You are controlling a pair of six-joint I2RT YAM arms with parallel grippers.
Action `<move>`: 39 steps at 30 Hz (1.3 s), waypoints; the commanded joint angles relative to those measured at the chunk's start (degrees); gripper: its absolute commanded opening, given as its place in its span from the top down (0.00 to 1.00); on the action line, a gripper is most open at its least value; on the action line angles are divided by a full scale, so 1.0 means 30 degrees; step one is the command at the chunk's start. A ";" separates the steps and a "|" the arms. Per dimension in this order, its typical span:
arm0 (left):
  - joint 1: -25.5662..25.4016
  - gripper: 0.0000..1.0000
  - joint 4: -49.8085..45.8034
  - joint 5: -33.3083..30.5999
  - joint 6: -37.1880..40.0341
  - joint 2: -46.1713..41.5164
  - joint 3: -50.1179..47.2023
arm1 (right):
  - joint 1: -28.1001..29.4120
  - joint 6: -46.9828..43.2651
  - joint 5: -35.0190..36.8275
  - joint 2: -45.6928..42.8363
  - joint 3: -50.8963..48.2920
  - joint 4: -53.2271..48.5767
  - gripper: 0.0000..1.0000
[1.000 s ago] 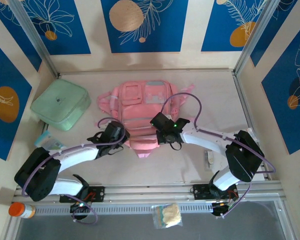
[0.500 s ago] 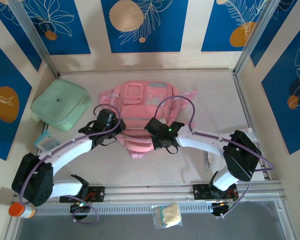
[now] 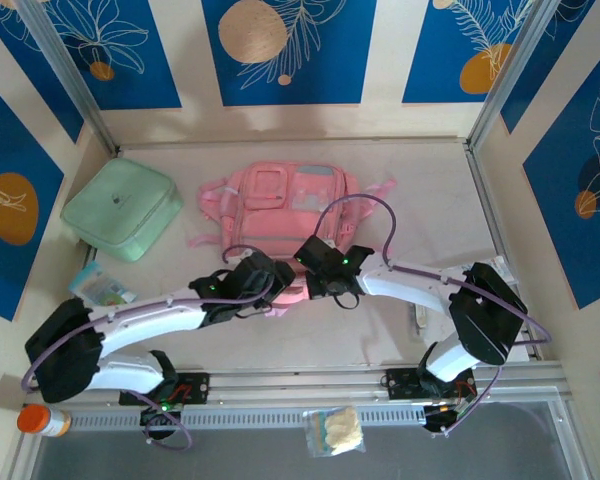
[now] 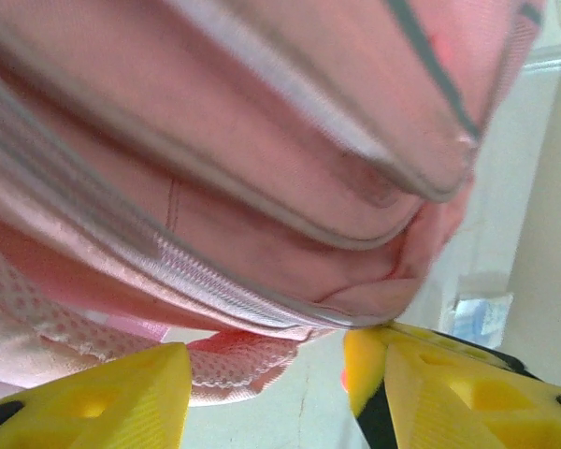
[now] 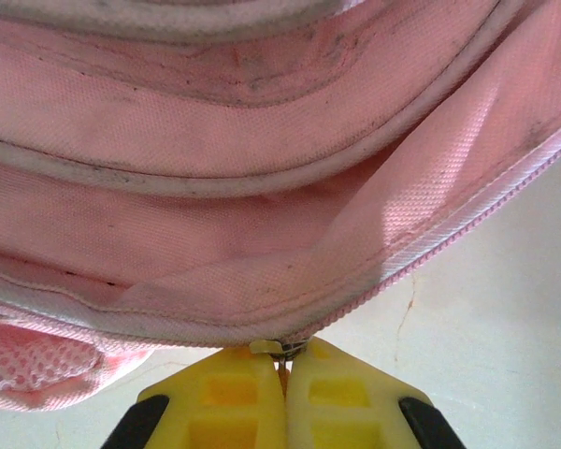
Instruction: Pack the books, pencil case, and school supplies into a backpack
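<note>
The pink backpack point(image 3: 280, 195) lies flat in the middle of the table, its near end bunched up between both arms. My right gripper point(image 3: 312, 272) is shut on the small metal zipper pull point(image 5: 280, 348) at the backpack's point(image 5: 262, 187) lower seam. My left gripper point(image 3: 277, 287) sits just left of it at the same near edge. In the left wrist view its yellow fingers point(image 4: 103, 398) stand open, with the backpack point(image 4: 262, 187) above them and a pink mesh edge point(image 4: 243, 365) hanging into the gap point(image 4: 266, 374). The books are out of view.
A mint green square pouch point(image 3: 120, 208) lies at the back left. A small pale blue packet point(image 3: 102, 285) sits by the left wall. An orange-capped bottle point(image 3: 42, 420) and a clear bag point(image 3: 335, 430) rest beyond the front rail. A small white item point(image 3: 420, 316) lies near the right arm.
My left gripper left the backpack's left side, swung right to its near edge beside the right gripper, and opened wider. The right gripper stayed shut; the backpack's near end shifted slightly.
</note>
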 commanded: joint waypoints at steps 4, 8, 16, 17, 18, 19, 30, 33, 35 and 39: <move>-0.0530 0.43 -0.0900 -0.1476 -0.3423 0.2207 0.1480 | -0.0099 0.0301 -0.0634 -0.0532 -0.0360 0.0405 1.00; -0.0467 0.44 -0.0724 -0.2492 -0.3651 0.3246 0.1480 | 0.0029 0.0156 -0.0523 -0.0287 -0.0221 0.0517 1.00; -0.0009 0.63 -0.0568 -0.1707 -0.4247 0.6009 0.1962 | 0.0399 0.0299 -0.0203 0.0298 0.0137 0.0197 1.00; 0.0058 0.69 -0.0857 -0.1700 -0.4107 0.6022 0.2040 | 0.0425 0.0301 -0.0046 0.0263 0.0190 0.0051 1.00; 0.0111 0.77 -0.1008 -0.1822 -0.3896 0.5944 0.1987 | 0.0465 0.0303 0.0089 0.0269 0.0222 -0.0048 1.00; 0.0119 0.85 -0.1188 -0.2071 -0.3667 0.5684 0.1933 | 0.0465 0.0305 0.0347 0.0283 0.0310 -0.0279 1.00; 0.1352 1.00 -0.3981 -0.2873 0.1553 -0.0845 -0.0288 | -0.1099 0.0448 0.1877 -0.0975 -0.0770 -0.1994 1.00; 0.2038 1.00 -0.3820 -0.2002 0.2209 -0.2424 -0.1655 | -0.1888 0.0170 0.2342 -0.0983 -0.0661 -0.2075 1.00; 0.2696 1.00 -0.4689 -0.1998 0.2361 -0.3767 -0.2423 | -0.2559 0.0003 0.2704 -0.0796 -0.0566 -0.2354 1.00; 0.4348 1.00 -0.5441 -0.1645 0.3858 -0.6367 -0.3594 | -0.4379 -0.0618 0.2656 -0.0881 -0.0956 -0.1900 1.00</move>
